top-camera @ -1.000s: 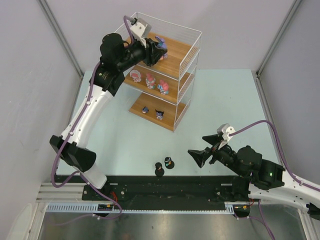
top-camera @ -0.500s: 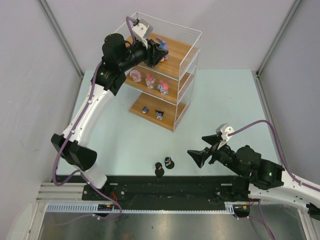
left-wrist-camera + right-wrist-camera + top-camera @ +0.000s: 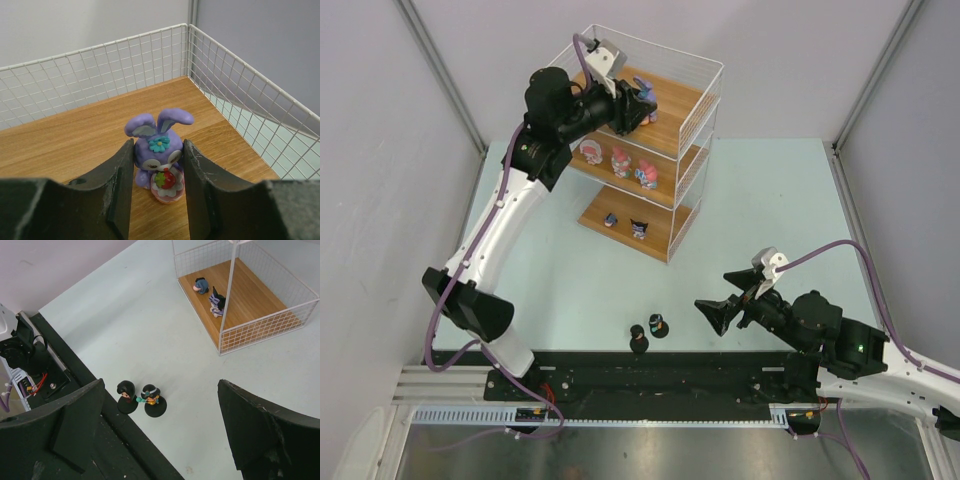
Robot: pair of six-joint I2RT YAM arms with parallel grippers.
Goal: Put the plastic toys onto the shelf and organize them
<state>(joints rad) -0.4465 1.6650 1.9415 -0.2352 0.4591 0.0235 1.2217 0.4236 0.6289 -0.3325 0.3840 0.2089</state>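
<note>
Bunny (image 3: 159, 152), purple, long-eared, upright

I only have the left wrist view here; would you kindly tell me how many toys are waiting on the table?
Observer: Two dark-haired figurines stand side by side on the table.
Operator: Is the right pincer on them?
Observer: No, it hangs open above the table, holding nothing.
Operator: What sits on the shelf's middle tier?
Observer: Three pink-and-white toys in a row.
</note>
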